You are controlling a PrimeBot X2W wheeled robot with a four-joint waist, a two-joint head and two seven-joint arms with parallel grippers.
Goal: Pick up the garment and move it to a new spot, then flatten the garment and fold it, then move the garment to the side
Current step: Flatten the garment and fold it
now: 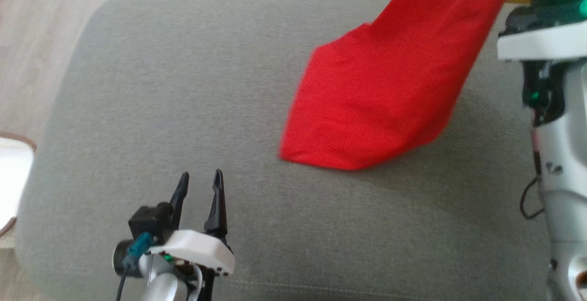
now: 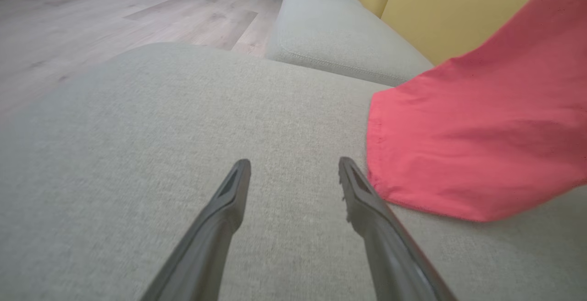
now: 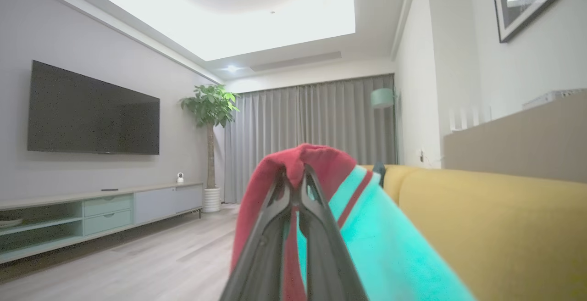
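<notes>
Garment [image 1: 380, 99] hangs from right claw [image 3: 294, 172], clamped tight on its edge for the move; left claw [image 1: 201, 175] hovers wide open, empty.

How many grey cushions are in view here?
2. The near cushion lies beneath the garment and the left gripper; the far cushion sits just beyond it, next to the yellow sofa. Others may be out of frame.

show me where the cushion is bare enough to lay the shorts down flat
The left half of the cushion is bare, from its far edge down to the open left gripper. A bare strip runs along the near edge, right of that gripper. Crowded: the right side, where the shorts hang from the shut right gripper beside its arm.
</notes>
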